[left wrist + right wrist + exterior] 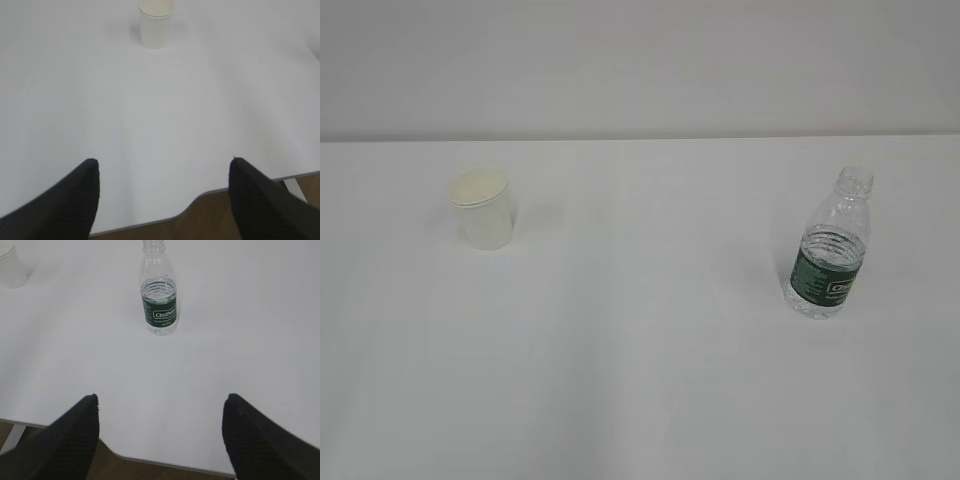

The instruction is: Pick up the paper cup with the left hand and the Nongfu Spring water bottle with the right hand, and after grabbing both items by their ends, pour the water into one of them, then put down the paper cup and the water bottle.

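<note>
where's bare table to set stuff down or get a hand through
The wide stretch between the cup and the bottle is bare, as is the near table in front of both. Nowhere is crowded; both stand upright, far apart.

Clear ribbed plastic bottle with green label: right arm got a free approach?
Probably yes. The bottle stands upright straight ahead of the open right gripper, with bare white table between them.
</note>
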`<state>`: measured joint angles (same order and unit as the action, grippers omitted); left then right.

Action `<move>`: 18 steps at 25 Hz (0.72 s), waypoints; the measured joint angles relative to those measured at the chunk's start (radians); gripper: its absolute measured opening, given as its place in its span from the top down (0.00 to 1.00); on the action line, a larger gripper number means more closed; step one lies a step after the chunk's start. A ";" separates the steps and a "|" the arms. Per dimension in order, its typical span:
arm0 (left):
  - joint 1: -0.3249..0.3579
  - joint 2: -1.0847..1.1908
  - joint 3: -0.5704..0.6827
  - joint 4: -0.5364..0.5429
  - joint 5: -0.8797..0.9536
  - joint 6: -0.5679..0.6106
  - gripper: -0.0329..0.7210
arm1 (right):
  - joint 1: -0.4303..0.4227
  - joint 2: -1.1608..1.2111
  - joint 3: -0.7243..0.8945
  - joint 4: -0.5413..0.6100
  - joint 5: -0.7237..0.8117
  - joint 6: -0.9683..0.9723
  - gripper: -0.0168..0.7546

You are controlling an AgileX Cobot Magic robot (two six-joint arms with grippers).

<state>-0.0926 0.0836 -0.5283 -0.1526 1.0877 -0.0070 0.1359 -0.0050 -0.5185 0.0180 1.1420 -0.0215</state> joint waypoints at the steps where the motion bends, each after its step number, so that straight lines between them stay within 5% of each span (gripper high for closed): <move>1: 0.000 0.020 0.000 -0.004 -0.004 0.000 0.19 | 0.000 0.004 -0.007 0.000 0.000 0.000 0.23; 18: 0.000 0.223 -0.043 -0.003 -0.338 0.007 0.19 | 0.000 0.192 -0.041 -0.010 -0.224 -0.035 0.23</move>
<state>-0.0926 0.3071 -0.5716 -0.1560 0.7502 0.0000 0.1359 0.1869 -0.5592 0.0077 0.9178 -0.0570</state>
